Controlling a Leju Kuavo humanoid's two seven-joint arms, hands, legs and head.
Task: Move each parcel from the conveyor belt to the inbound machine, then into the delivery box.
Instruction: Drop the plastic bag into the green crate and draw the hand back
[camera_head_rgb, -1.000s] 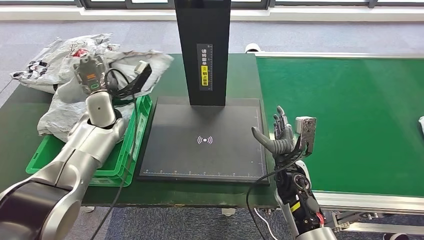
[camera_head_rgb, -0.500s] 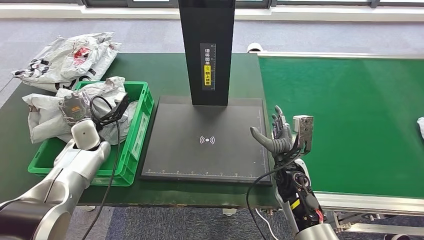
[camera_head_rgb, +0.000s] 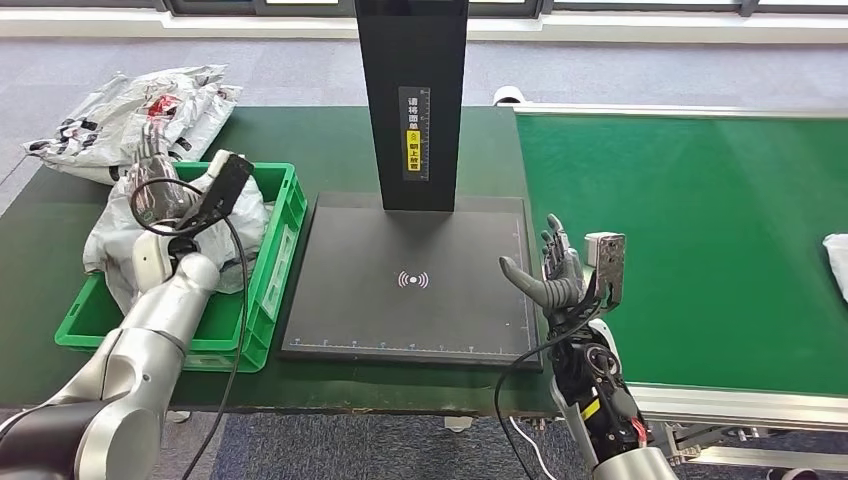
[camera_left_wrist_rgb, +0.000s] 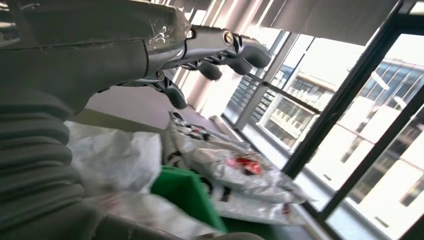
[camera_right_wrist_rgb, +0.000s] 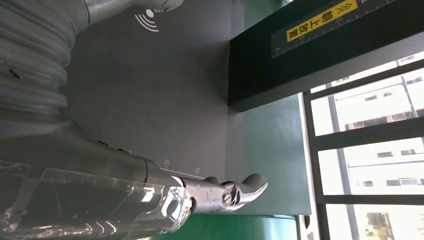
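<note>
The left hand (camera_head_rgb: 150, 160), fingers spread and empty, has risen from the crate (camera_head_rgb: 285, 262) at frame left, its parcel (camera_head_rgb: 120, 235) delivered; the right hand (camera_head_rgb: 555, 275) waits open.

crinkled glossy plastic parcels (camera_head_rgb: 130, 110), matt black scanner plate (camera_head_rgb: 400, 330)

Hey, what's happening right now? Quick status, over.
Left robot hand open above the green crate, grey parcel inside it. Right robot hand open, empty. Next parcel at belt's edge.
</note>
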